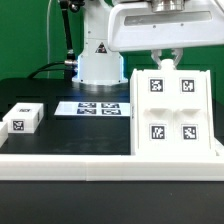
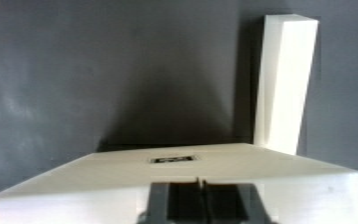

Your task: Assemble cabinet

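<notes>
Cabinet (image 1: 172, 112) stands upright on the bench (image 1: 60, 140) at the exterior view's 4 o'clock; claw (image 1: 165, 62) hangs at its top edge, spread impossible to tell. A sideways shove could topple it.

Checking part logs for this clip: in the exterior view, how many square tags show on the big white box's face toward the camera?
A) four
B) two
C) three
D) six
A: the box shows four tags on that face, two above two.
</notes>
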Robot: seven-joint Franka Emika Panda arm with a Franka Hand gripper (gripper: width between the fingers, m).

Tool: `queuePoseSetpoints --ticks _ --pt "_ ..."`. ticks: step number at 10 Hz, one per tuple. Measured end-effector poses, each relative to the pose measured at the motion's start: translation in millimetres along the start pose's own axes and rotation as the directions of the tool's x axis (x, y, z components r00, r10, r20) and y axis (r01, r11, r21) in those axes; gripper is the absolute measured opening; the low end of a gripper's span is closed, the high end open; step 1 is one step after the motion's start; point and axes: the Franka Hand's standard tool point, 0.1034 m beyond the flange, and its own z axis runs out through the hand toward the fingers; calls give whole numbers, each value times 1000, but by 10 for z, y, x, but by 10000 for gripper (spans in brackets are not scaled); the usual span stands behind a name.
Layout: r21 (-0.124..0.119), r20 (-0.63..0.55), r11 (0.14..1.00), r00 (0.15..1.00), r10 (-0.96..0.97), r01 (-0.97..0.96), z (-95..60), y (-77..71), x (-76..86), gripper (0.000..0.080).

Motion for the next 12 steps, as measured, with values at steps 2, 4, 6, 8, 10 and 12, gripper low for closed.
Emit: queuePoseSetpoints --ticks 2,4,6,8,10,12 --pt "0 1 1000 1000 0 0 2 0 -3 2" --pt "1 6 1000 1000 0 0 -19 18 21 2" --pt "5 12 1000 1000 1 -1 -86 17 100 2" --pt "9 42 1000 999 4 -4 -129 12 138 2" --pt "7 33 1000 999 5 -5 -92 -16 102 2" --pt "7 31 1000 999 6 -7 -99 -8 113 2"
